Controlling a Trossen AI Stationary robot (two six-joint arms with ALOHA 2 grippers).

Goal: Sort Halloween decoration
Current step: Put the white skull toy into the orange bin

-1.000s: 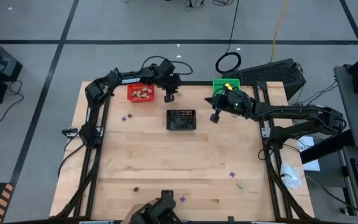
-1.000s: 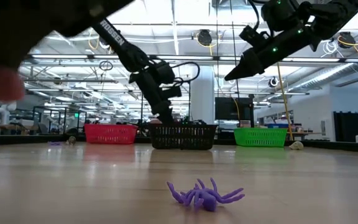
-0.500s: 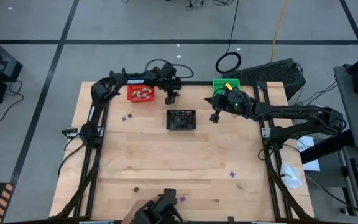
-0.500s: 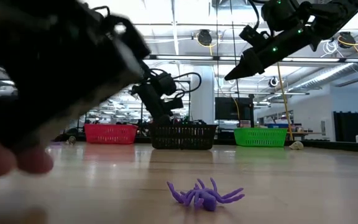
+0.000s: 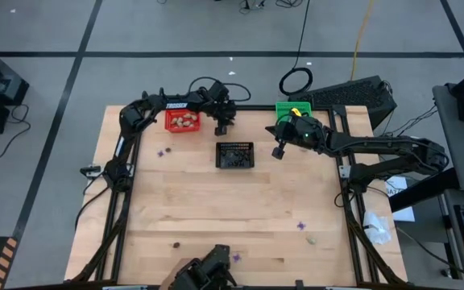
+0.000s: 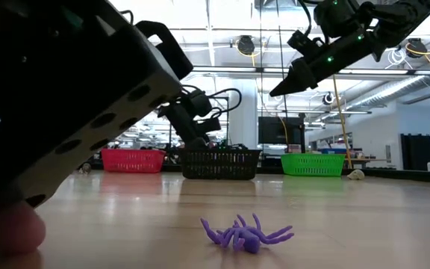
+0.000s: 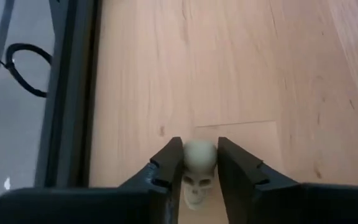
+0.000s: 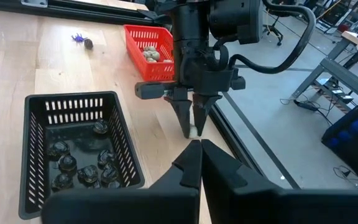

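My left gripper hangs just right of the red basket, near the table's far edge, shut on a pale beige skull. The red basket holds more beige lumps. My right gripper hovers shut and empty between the black basket, which holds dark bits, and the green basket. Purple spiders lie on the table at left, near right and by the near edge. A dark bit and a beige lump also lie near the near edge. My left gripper pinches the skull by the two sides of its rounded crown, one finger on each side. The fingers point down from above. The skull sits at their free ends, close over the wood; whether it touches the table I cannot tell.
A person's hand holds a large dark object at the table's near edge, filling the left of the low view. The black frame rail runs along the far edge beside my left gripper. Bare wood lies across the table's middle.
My left arm's elbow has swung a little toward the far right while its gripper stayed beside the red basket, still shut on the skull. The dark object in the person's hand has moved in close before the low camera.
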